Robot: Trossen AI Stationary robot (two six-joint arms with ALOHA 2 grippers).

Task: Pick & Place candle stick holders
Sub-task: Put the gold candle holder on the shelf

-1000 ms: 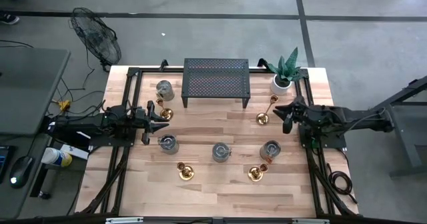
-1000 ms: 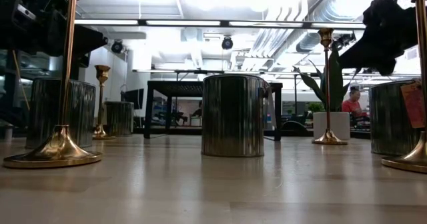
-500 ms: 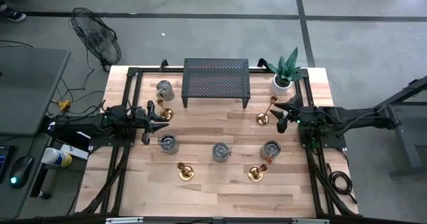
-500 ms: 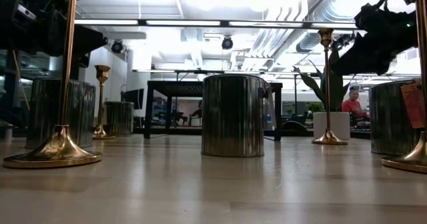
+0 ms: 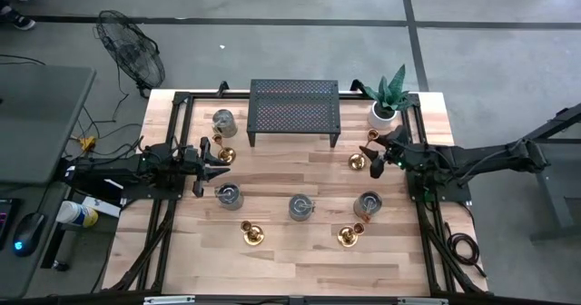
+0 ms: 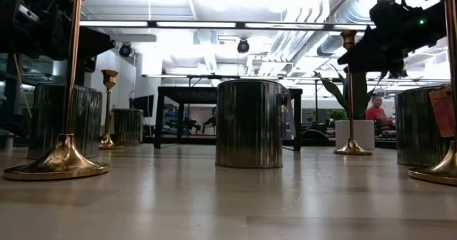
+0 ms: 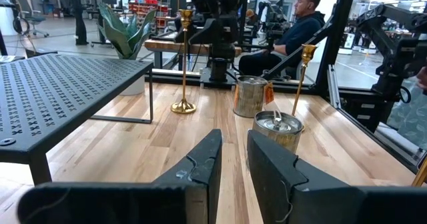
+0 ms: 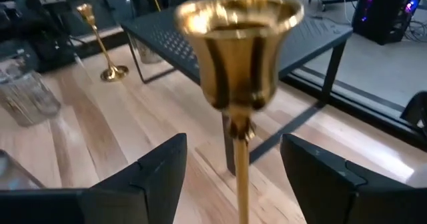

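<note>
Right claw [image 5: 375,152], fingers spread wide, straddles the brass candlestick [image 5: 359,159] right of centre on the desk [image 5: 290,173]. Closing off-centre could topple this top-heavy stem. Left claw [image 5: 221,159] waits nearly closed, empty.

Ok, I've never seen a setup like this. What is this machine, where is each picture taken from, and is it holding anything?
It is a robot with two dark arms at a wooden table, each ending in a two-finger gripper. One picture looks straight down, one looks level across the tabletop, and two come from cameras on the wrists. On the table stand four brass candlesticks, several metal cans, a black mesh rack and a potted plant. The right gripper is open, its fingers on either side of the candlestick by the plant, not gripping it. The left gripper waits at the left side, nearly shut and empty.
</note>
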